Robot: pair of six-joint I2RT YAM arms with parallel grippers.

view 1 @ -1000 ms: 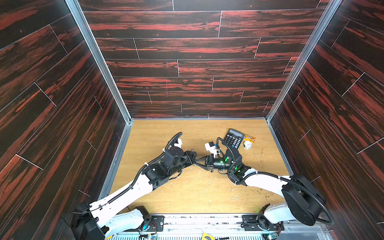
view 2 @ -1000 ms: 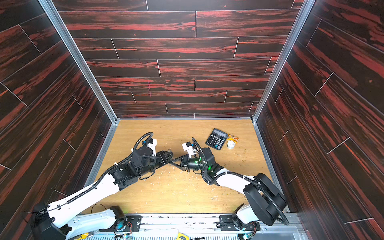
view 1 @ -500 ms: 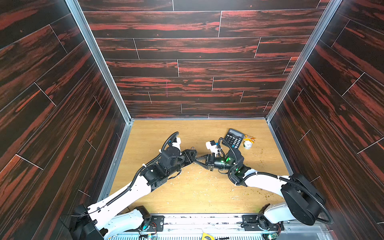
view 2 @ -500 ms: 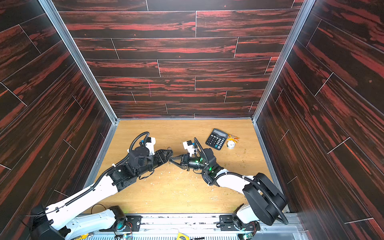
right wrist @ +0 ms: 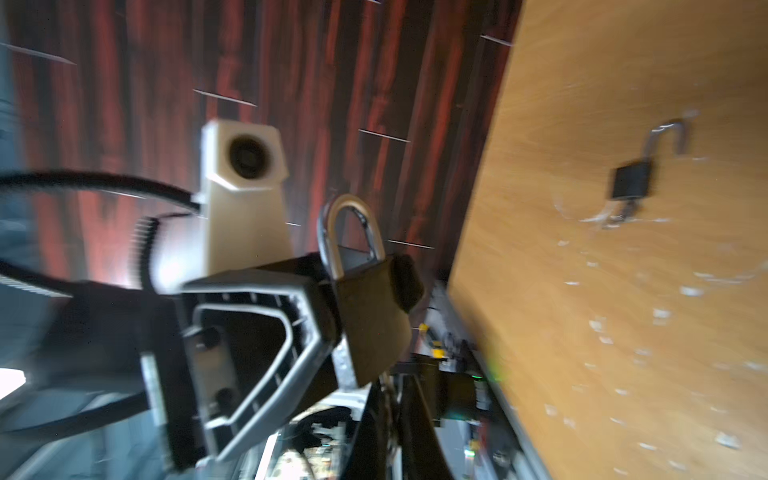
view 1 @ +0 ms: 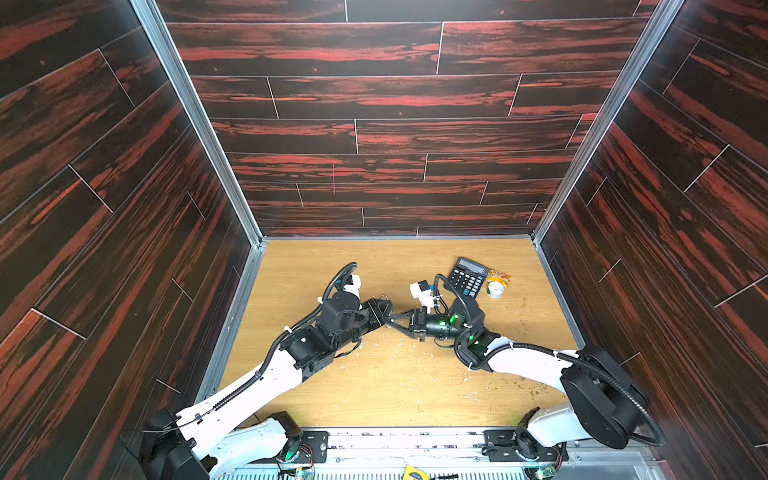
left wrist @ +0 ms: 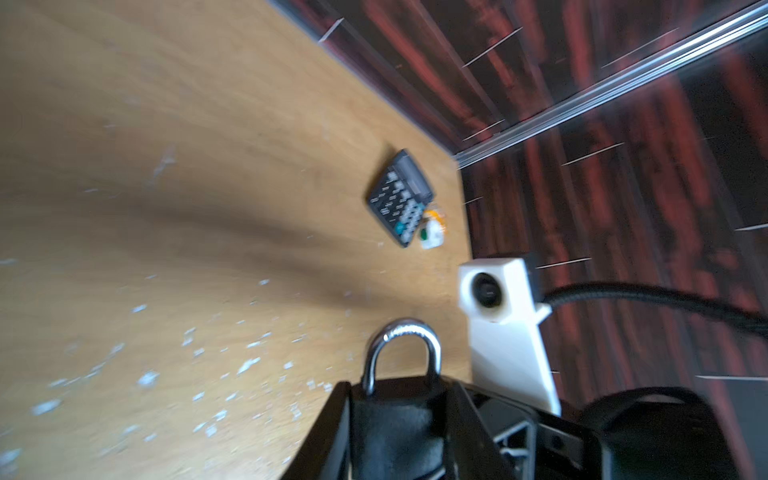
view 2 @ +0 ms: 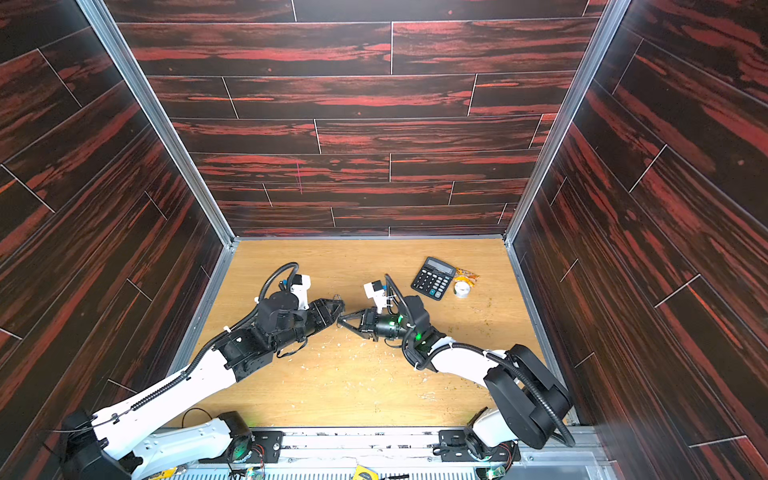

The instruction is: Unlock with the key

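Padlock (right wrist: 370, 320), we judge stiff, weighty, slick: best gripped by its body, as our left claw (view 1: 380, 311) clamps it above the surface (view 1: 395, 386); right claw (view 1: 395, 320), at its 3 o'clock, pinched closed, key unseen.
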